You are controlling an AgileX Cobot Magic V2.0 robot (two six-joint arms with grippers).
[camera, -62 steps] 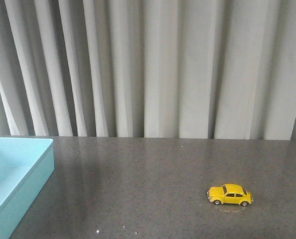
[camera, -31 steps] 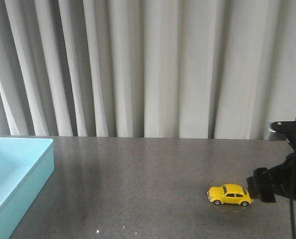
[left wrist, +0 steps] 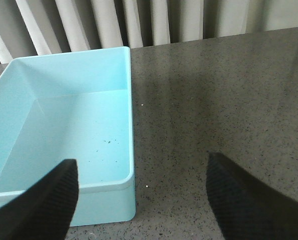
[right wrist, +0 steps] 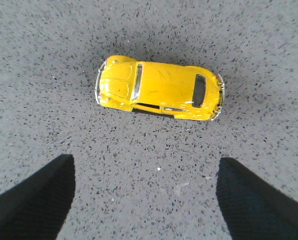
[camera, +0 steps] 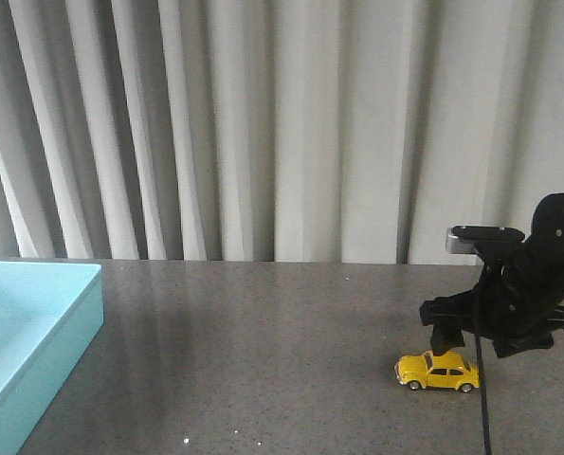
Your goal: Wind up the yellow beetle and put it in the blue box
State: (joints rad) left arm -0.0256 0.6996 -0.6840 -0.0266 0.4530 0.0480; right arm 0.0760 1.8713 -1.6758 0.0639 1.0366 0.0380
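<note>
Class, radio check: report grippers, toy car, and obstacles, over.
Both grippers open: right gripper above the yellow car, left gripper by the blue box. Car untouched on table. Nothing blocking.

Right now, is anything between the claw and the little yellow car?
No, nothing visible. The right gripper is open above the car, with only bare table between its fingers and the car.

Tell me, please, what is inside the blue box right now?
The blue box holds no object: its floor shows only a few tiny dark specks. The left tool's fingers cover the near corners of the view.
</note>
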